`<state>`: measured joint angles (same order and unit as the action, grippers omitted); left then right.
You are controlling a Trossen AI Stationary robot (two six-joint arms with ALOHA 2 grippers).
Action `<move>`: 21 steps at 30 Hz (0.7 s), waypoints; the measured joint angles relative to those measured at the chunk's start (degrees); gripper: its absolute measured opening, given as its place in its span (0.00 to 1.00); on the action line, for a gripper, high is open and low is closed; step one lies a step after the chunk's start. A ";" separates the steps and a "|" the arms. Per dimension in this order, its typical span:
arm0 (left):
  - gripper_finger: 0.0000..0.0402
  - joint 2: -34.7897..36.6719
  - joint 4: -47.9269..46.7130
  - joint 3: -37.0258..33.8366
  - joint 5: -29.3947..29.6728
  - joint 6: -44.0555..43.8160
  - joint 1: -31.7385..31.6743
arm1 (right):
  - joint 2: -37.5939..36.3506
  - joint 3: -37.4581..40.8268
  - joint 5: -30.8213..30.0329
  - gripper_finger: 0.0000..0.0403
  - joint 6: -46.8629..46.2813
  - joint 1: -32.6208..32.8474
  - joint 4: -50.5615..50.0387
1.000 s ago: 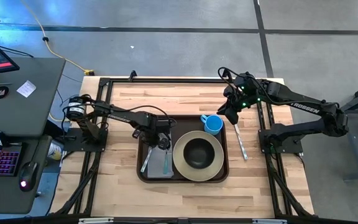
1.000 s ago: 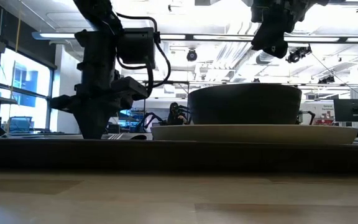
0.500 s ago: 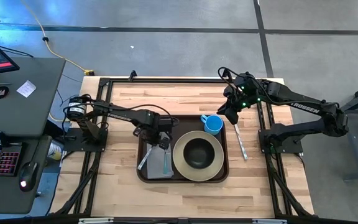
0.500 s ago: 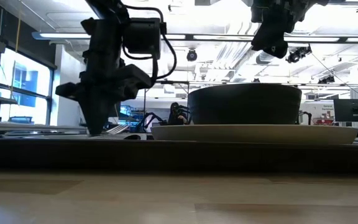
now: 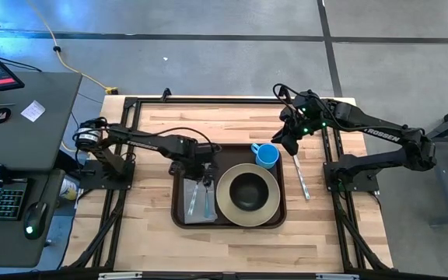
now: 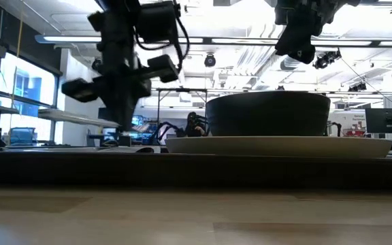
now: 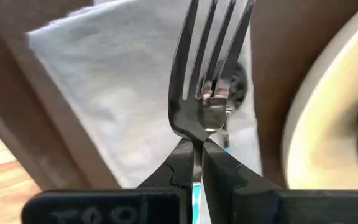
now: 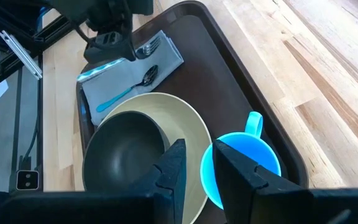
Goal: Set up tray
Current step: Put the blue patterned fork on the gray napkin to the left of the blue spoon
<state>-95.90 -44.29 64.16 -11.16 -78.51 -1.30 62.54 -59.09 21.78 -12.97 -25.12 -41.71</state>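
Observation:
The dark brown tray [image 5: 180, 167] holds a grey napkin [image 5: 201, 210], a blue-handled spoon [image 5: 208, 198] lying on the napkin, a beige plate [image 5: 225, 208] with a dark bowl [image 5: 247, 190] on it, and a blue cup [image 5: 265, 155]. My left gripper [image 5: 202, 177] is over the napkin, shut on a silver fork [image 7: 213, 56]. The fork's handle [image 5: 192, 202] points toward the near edge. My right gripper [image 5: 289, 145] hangs high beside the tray's far right corner, narrowly open, with nothing between its fingers [image 8: 174, 168]. My left gripper pinches the fork at its neck [image 7: 199, 124], just behind the tines, between its two fingers [image 7: 178, 171]. They come from above, one on each narrow side. The fork is lifted above the napkin and lies nearly level. The gripper hides part of the handle in the wrist view.
A table knife [image 5: 300, 177] lies on the bare wood right of the tray, below my right arm. Black frame rails run along the table's left, right and far sides. The wood between the tray and the near edge is free.
My left gripper has risen, keeping its hold on the fork. The fork has come up off the tray's left part, and its handle has swung toward the table's right, so it now hangs over the napkin beside the spoon.

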 joint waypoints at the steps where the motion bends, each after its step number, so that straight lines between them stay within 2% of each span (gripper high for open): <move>1: 0.14 0.20 0.48 0.00 0.96 -1.35 0.32 | 0.00 0.00 0.00 0.18 0.02 -0.02 0.00; 5: 0.13 -0.04 -0.70 -0.26 3.52 -5.60 2.91 | 0.00 0.00 0.73 0.18 0.21 -0.01 -0.13; 9: 0.14 -0.46 2.35 -0.10 8.69 -12.46 6.34 | 0.00 0.00 1.28 0.18 1.06 -0.01 -0.99; 14: 0.13 -0.49 2.18 -0.11 12.92 -19.16 7.36 | 0.00 -0.01 1.75 0.18 2.61 0.00 -2.37; 21: 0.14 -0.72 -0.67 -0.11 13.75 -20.95 7.34 | 0.00 -0.01 2.53 0.18 2.95 0.00 -3.56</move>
<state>-96.62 -44.96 64.05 2.59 -99.46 6.04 62.54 -59.10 24.31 -10.02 -25.12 -45.27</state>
